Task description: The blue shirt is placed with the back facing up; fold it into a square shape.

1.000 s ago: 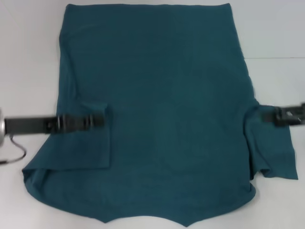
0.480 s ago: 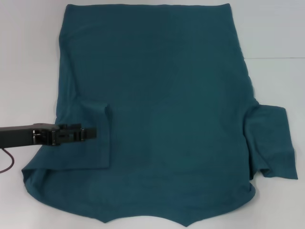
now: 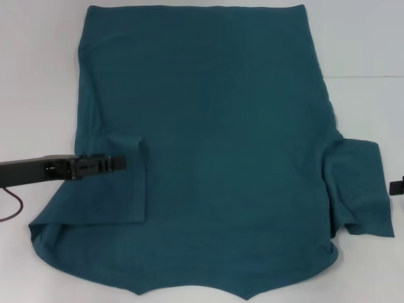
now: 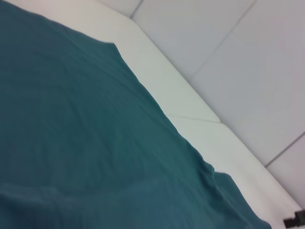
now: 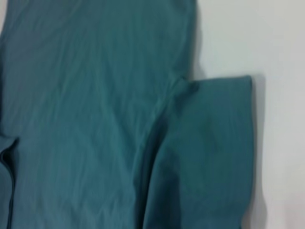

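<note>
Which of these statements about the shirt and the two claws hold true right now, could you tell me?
1. The left sleeve is folded in over the blue shirt. True.
2. The right sleeve is folded in too. False: it lies spread outward on the table.
3. The left claw is over the folded left sleeve. True.
4. The right claw sits on the shirt's middle. False: it is at the head view's right edge, off the cloth.
5. White lettering shows. False: only plain fabric is visible.

Blue shirt (image 3: 214,145) flat on table (image 3: 38,76) (left sleeve folded inward).
</note>
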Tool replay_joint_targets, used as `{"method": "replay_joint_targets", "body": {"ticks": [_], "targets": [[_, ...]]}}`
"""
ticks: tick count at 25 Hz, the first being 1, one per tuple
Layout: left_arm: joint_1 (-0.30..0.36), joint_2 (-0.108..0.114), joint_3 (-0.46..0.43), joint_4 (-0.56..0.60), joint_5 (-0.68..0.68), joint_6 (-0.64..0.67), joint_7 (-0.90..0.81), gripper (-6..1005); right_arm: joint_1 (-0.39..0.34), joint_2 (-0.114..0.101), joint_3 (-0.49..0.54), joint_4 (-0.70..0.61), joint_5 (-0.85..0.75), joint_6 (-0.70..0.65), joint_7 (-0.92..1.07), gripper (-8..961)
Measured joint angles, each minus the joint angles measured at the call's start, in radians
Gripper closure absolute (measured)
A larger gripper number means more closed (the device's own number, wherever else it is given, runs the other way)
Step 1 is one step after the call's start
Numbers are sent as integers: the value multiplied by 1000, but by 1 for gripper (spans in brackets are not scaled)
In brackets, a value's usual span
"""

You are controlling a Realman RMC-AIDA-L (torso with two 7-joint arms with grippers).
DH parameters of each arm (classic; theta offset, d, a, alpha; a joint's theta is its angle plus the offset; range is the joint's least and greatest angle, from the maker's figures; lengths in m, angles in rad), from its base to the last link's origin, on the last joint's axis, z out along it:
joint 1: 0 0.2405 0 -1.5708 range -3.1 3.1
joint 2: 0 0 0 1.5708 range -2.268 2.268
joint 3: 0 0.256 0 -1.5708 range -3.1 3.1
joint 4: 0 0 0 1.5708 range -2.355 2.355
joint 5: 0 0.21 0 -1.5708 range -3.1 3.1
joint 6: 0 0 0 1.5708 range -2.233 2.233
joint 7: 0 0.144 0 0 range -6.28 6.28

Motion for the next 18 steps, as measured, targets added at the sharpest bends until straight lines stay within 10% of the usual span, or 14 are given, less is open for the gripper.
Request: {"method": "replay_joint_targets", "body": {"ticks": [18], "targets": [[3, -2, -18, -24, -8, -49, 5, 204, 32, 26, -9, 42, 10, 75, 16, 105]]}}
